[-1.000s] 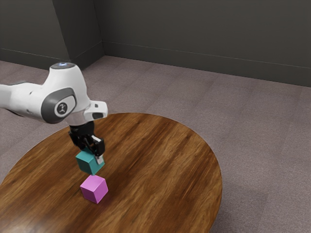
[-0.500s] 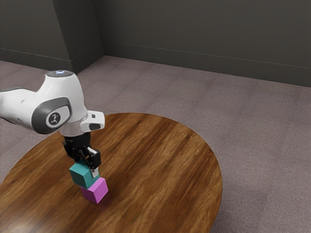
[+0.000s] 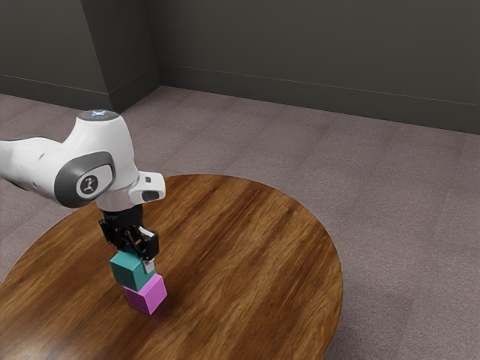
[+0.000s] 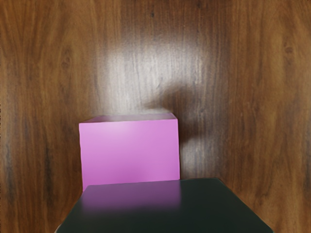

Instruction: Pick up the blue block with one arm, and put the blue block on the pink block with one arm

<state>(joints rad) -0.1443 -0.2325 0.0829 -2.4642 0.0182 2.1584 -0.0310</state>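
On the round wooden table (image 3: 247,247) stands a pink block (image 3: 148,295). A teal-blue block (image 3: 126,270) rests on its top, or just above it, offset toward the exterior view's left. My gripper (image 3: 132,262) comes straight down onto the teal-blue block and is shut on it, one finger (image 3: 149,262) showing along its right face. In the wrist view the pink block (image 4: 129,151) lies on the wood just beyond the held block (image 4: 165,208), which appears as a dark blurred slab under the hand.
The table's edge (image 3: 339,289) curves round on the exterior view's right, with grey carpet (image 3: 390,187) beyond it. Dark walls and a corner pillar (image 3: 120,45) stand at the back. Bare wood stretches to the right of the blocks.
My hand has come down and toward the exterior view's left with the teal-blue block, from above the pink block to down at its top. In the last half second it barely moved.
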